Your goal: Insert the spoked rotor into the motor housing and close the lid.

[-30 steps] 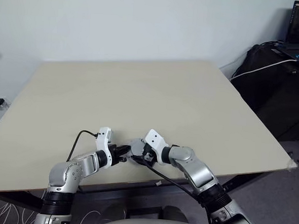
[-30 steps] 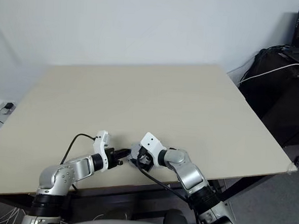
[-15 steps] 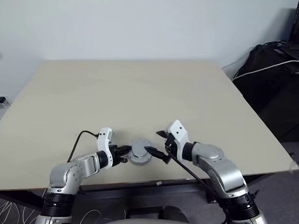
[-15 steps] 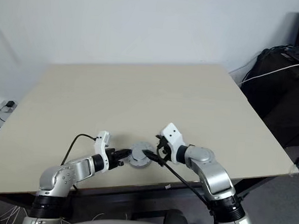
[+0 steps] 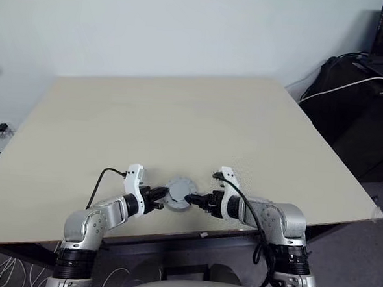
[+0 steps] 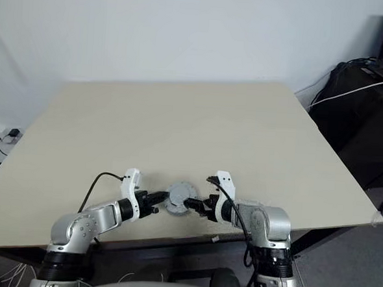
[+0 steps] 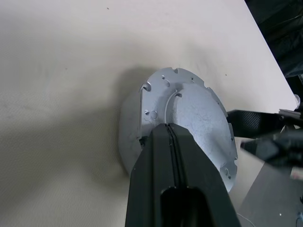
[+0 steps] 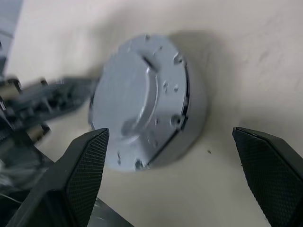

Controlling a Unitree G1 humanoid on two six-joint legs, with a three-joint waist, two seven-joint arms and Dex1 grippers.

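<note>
Round grey metal motor housing [image 5: 178, 195], lid seated on top, near front edge of beige table [image 5: 180, 117]. Left gripper [image 7: 171, 135] fingers pressed together against housing rim, perhaps nipping it. Right gripper [image 8: 175, 182] spread wide, empty, straddling housing. Rigid, smooth, probably weighty; grip side wall.

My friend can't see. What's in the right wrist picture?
A round grey metal motor housing with its lid on sits on a beige table. The right hand is wide open around it, and the left hand touches its far side.
</note>
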